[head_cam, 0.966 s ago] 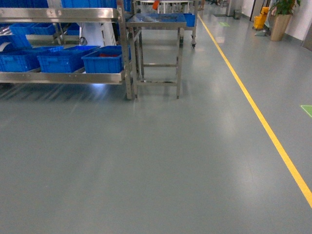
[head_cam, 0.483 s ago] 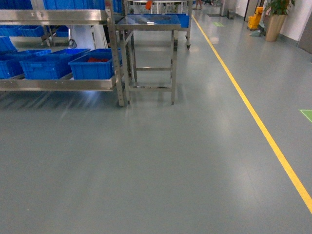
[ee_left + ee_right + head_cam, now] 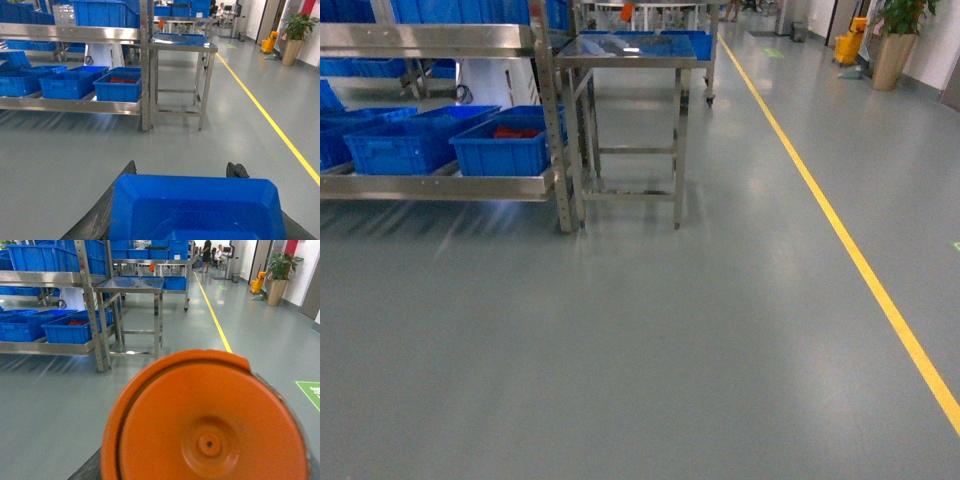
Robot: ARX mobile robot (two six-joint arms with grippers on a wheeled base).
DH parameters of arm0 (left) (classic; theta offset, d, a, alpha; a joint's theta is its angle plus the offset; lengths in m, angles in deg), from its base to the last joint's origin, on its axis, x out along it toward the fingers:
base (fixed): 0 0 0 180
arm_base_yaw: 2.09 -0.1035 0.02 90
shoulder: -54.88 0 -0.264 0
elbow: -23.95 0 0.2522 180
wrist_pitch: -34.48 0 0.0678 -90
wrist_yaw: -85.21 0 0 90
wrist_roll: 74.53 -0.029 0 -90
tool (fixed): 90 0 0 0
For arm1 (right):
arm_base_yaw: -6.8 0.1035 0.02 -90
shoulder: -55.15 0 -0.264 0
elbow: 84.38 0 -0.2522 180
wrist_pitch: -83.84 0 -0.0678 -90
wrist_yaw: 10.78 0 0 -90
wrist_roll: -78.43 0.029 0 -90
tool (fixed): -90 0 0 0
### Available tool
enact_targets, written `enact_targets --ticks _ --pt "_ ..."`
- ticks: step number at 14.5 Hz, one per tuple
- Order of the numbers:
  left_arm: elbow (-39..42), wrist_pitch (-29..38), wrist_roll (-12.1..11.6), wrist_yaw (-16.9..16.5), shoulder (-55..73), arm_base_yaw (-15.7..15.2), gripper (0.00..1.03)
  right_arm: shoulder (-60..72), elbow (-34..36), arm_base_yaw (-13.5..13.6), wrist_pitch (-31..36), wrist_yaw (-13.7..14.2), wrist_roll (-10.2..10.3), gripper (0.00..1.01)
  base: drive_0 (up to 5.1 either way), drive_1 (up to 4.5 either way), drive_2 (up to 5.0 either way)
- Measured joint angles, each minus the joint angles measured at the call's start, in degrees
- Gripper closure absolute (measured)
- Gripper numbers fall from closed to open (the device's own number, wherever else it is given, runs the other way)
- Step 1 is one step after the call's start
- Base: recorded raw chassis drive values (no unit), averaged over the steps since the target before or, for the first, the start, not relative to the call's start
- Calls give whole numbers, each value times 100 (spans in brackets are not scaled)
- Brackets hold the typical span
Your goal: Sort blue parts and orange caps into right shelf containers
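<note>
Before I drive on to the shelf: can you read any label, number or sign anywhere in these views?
None readable.
Green floor marking, right wrist view: pale marks at its edge, too blurred to read.
Bright-blue ribbed plastic crates on the steel shelf: no labels visible.
Round orange plastic cap and blue plastic part: no print.

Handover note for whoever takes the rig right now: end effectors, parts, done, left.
Left end effector: shut on a blue part.
Right end effector: hidden behind the orange cap it carries; fingers not visible.
Shelf crates sit on the low steel rack, ahead and to the left; the nearest already holds something red.
Done: both items in hand.
Left: drive up to the rack and drop each item into its crate.
</note>
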Motion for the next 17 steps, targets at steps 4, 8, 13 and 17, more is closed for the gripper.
enact_targets --ticks 4,8,13,17 --pt "0 17 0 2 0 0 61 0 0 0 -20 2 0 55 -2 427 -431" --pt "0 24 0 4 0 0 61 0 2 0 -11 2 0 55 -12 416 -441" --pt "0 20 -2 -4 0 0 61 0 0 0 -20 0 0 55 -6 423 -435" --pt "0 15 -2 -7 0 0 61 0 0 0 -20 2 0 55 -2 427 -431"
